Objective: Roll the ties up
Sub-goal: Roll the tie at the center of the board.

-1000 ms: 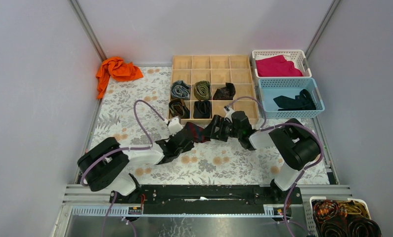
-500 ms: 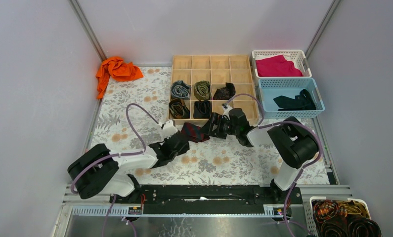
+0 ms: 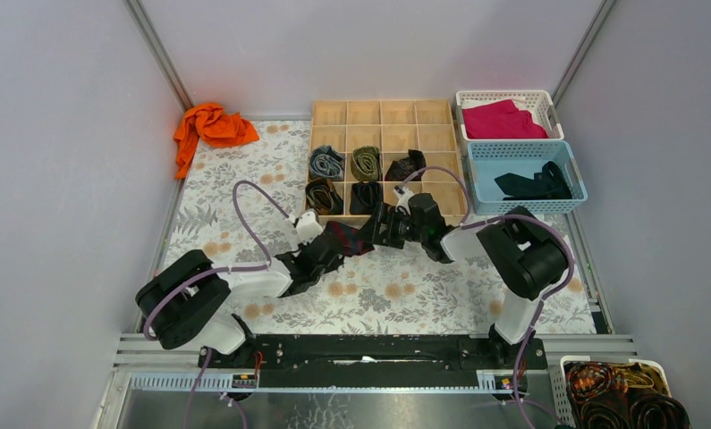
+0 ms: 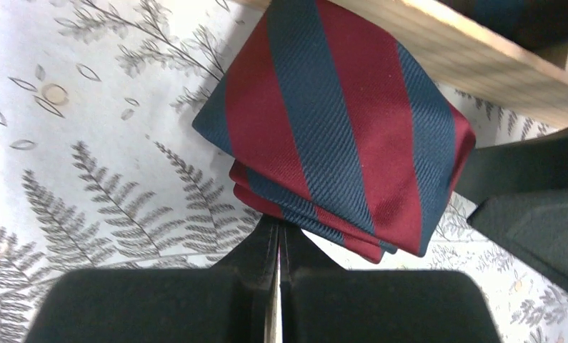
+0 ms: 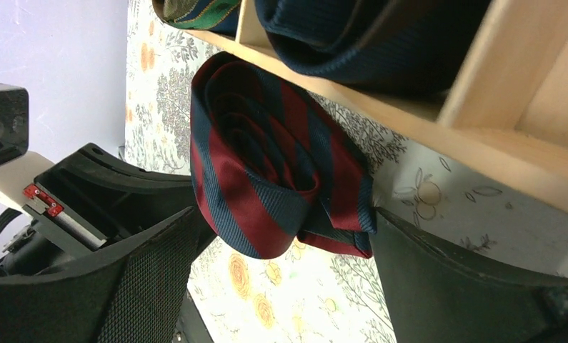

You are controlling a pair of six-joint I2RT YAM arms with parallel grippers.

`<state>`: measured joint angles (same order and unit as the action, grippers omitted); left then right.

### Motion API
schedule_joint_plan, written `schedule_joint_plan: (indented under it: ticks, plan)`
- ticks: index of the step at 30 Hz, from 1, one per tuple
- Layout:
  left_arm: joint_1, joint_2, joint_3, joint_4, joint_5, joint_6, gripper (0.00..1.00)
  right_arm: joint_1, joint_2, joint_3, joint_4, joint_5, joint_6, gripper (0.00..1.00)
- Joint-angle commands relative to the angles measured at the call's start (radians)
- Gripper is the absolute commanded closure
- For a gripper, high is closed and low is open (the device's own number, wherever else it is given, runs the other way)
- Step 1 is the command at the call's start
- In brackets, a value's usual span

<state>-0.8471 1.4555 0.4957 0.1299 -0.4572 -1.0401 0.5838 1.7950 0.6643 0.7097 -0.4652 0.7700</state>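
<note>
Far left, back corner: orange cloth (image 3: 210, 126) bunched on the floral table cover (image 3: 226, 192).

Your left gripper (image 3: 331, 251) sits low over the cover with its pincer pressed together. In the wrist view the left gripper (image 4: 277, 236) has its tips right at the near edge of the striped tie (image 4: 338, 121). You can't tell whether a layer of fabric is nipped between them.

The striped tie (image 3: 351, 237), navy and red, is a coil lying on the cover against the near wall of the divider tray (image 3: 396, 113), between the two grippers.

Your right gripper (image 3: 385, 229) has its pincer wide apart, one of its fingers (image 5: 466, 286) at each flank of the coil. Can't tell whether it's squeezing.

Tray, third row: grey-blue coil (image 3: 326, 163), olive coil (image 3: 366, 163), dark coil (image 3: 408, 166). Nearest row: brown coil (image 3: 323, 196), black coil (image 3: 366, 197).

Right of the tray: white basket (image 3: 503, 92) holding a magenta cloth (image 3: 502, 120), and a blue basket (image 3: 521, 147) holding a loose black tie (image 3: 535, 185).
</note>
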Motion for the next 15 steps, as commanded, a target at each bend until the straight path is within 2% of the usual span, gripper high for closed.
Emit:
schedule_joint_plan:
  ticks: [1,9,15]
  plan:
    - [0.05,0.016,0.0,0.0,-0.043,0.054,0.98,0.031,0.071,0.047,-0.188,0.017,-0.056,0.05]
    - [0.126,0.024,0.003,0.036,-0.012,0.108,0.98,0.053,0.11,0.118,-0.247,0.034,-0.086,0.06]
    - [0.141,0.043,0.01,0.068,0.023,0.124,0.99,0.053,0.059,0.12,-0.33,0.17,-0.142,0.04]
